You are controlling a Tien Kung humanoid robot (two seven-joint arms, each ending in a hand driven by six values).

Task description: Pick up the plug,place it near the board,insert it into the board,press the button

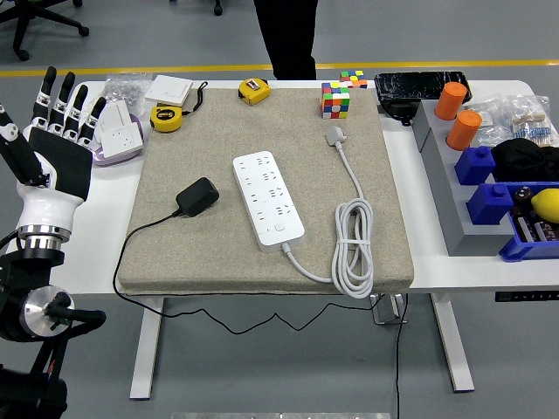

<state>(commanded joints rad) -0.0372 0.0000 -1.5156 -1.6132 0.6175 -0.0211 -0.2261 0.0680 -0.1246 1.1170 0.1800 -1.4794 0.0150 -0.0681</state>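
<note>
Your left robot hand (pixel 54 131) hovers at the surface's (pixel 419 175) far-left edge, fingers spread wide and empty. You'll find the black plug (pixel 197 197) alone on the mat, just left of the white board (pixel 267 197), ready for picking.

Robotics lab or test workshop, as I read it from the head camera.

White height-adjustable table (pixel 410 278) on a grey sealed floor with a yellow line (pixel 175 70); an office chair base (pixel 35 22) at top left. Bench clutter: tape measures (pixel 253 90), wall switches (pixel 169 88), a circuit breaker, blue parts bins (pixel 489 205), bagged hardware (pixel 515 113). A person (pixel 293 35) stands at the far side.
</note>
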